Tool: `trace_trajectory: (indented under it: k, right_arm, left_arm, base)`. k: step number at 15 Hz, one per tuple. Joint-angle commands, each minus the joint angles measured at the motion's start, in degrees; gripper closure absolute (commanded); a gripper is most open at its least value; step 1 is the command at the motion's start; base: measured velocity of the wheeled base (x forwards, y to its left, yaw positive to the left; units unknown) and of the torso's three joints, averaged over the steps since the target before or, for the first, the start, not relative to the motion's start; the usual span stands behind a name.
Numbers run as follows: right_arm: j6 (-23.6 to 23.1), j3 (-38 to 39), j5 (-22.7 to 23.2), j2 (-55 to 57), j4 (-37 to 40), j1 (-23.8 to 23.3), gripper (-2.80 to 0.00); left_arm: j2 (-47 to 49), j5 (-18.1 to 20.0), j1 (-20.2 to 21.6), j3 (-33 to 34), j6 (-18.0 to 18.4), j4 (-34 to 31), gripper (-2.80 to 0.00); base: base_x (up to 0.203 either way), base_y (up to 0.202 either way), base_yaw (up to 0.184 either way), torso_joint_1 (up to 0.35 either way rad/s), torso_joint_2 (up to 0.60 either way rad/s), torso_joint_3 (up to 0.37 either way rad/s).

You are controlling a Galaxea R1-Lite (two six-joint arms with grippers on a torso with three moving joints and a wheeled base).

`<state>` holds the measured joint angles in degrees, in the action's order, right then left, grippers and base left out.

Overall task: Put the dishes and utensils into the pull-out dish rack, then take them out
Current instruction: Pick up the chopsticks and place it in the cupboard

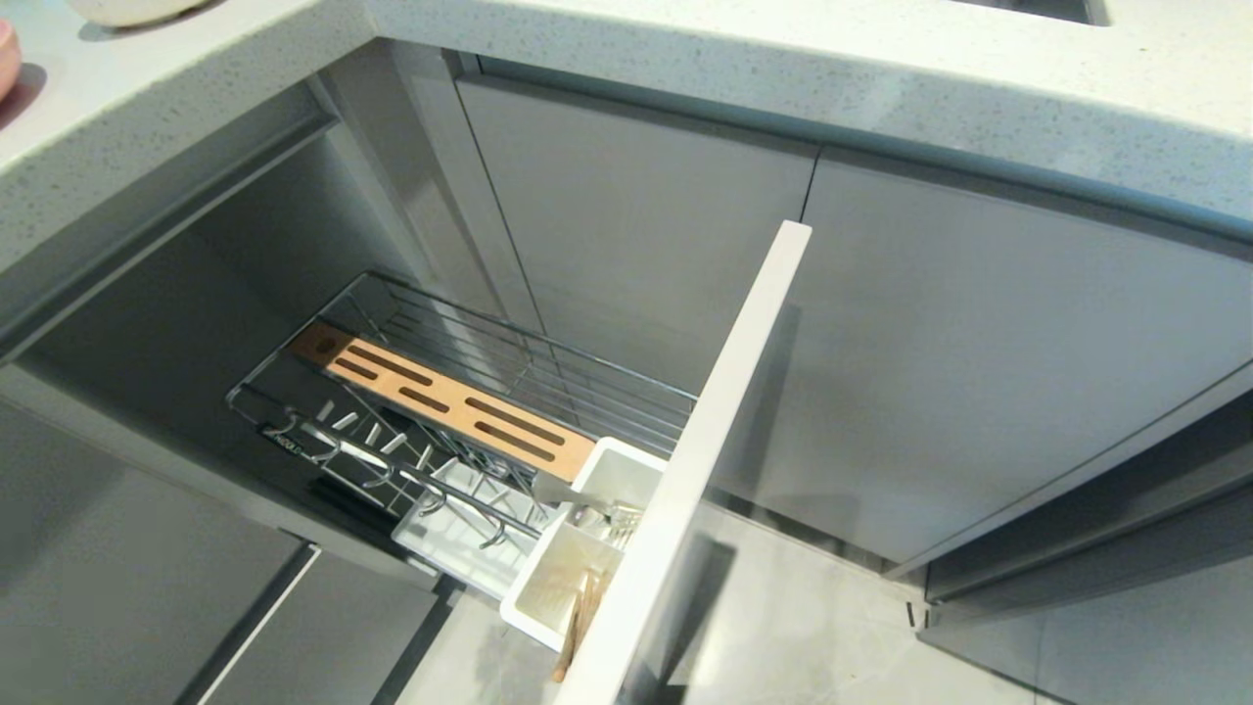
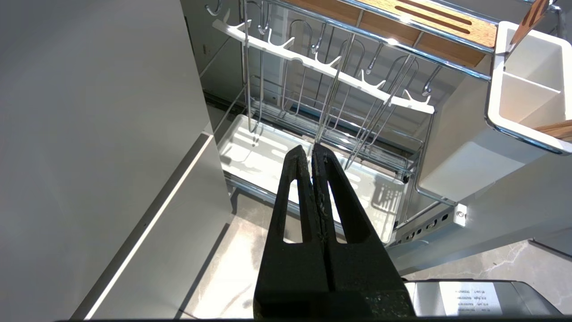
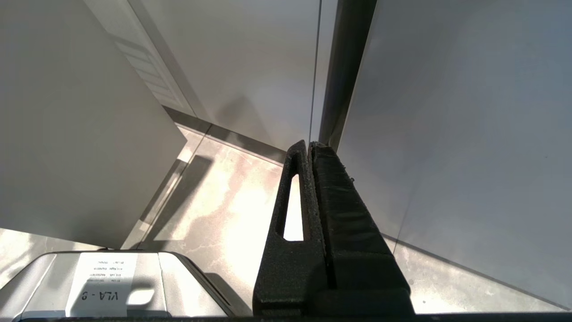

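Pull-out dish rack (image 2: 339, 80) stands open just ahead of closed left gripper (image 2: 311, 150).

Black slotted claw (image 2: 312, 150) fingers, labelled base

Rack (image 1: 548, 387) pulled out under counter (image 1: 685, 59); chopsticks (image 1: 580, 612) in caddy (image 1: 626, 470) behind front panel (image 1: 724, 421)

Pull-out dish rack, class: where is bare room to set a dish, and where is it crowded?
Free: the white tray under the wire dish slots. Crowded: the caddy's compartments, holding chopsticks and other utensils.
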<state>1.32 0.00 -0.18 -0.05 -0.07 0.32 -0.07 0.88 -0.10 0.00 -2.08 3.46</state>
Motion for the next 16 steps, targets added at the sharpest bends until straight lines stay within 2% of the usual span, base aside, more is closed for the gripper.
trace_trajectory:
  k: [1, 2, 4, 8, 10, 13, 14, 15, 16]
  right_arm:
    - [0.00, 0.09, 0.01, 0.05, -0.01, 0.03, 0.00]
    - [0.00, 0.09, 0.01, 0.05, -0.01, 0.03, 0.00]
    - [0.00, 0.09, 0.01, 0.05, -0.01, 0.03, 0.00]
    - [0.00, 0.09, 0.01, 0.05, -0.01, 0.03, 0.00]
    - [0.00, 0.09, 0.01, 0.05, -0.01, 0.03, 0.00]
    - [0.00, 0.09, 0.01, 0.05, -0.01, 0.03, 0.00]
    - [0.00, 0.09, 0.01, 0.05, -0.01, 0.03, 0.00]
    - [0.00, 0.09, 0.01, 0.05, -0.01, 0.03, 0.00]
    - [0.00, 0.09, 0.01, 0.05, -0.01, 0.03, 0.00]
  left_arm:
    - [0.07, 0.01, 0.01, 0.88, 0.60, 0.73, 0.00]
    - [0.07, 0.01, 0.01, -1.27, 0.16, 1.66, 0.00]
    - [0.33, 0.14, 0.03, -10.37, -0.08, 1.06, 0.00]
    - [6.58, 1.95, 0.17, -40.94, 0.85, -10.43, 0.00]
    - [15.34, 3.17, 0.43, -56.99, 1.08, -15.57, 0.00]
    - [32.43, 4.22, 3.15, -75.59, 0.87, -19.29, 0.00]
    - [36.96, 4.38, 4.69, -79.60, -0.03, -19.90, 0.00]
    - [41.07, 4.54, 6.74, -82.75, -3.08, -20.36, 0.00]
    - [43.86, 4.72, 8.87, -84.72, -8.81, -20.75, 0.00]
  base:
    - [0.000, 0.000, 0.000, 0.000, 0.00, 0.000]
    - [0.000, 0.000, 0.000, 0.000, 0.00, 0.000]
    - [0.000, 0.000, 0.000, 0.000, 0.00, 0.000]
    - [0.000, 0.000, 0.000, 0.000, 0.00, 0.000]
    - [0.000, 0.000, 0.000, 0.000, 0.00, 0.000]
    - [0.000, 0.000, 0.000, 0.000, 0.00, 0.000]
    - [0.000, 0.000, 0.000, 0.000, 0.00, 0.000]
    - [0.000, 0.000, 0.000, 0.000, 0.00, 0.000]
    - [0.000, 0.000, 0.000, 0.000, 0.00, 0.000]
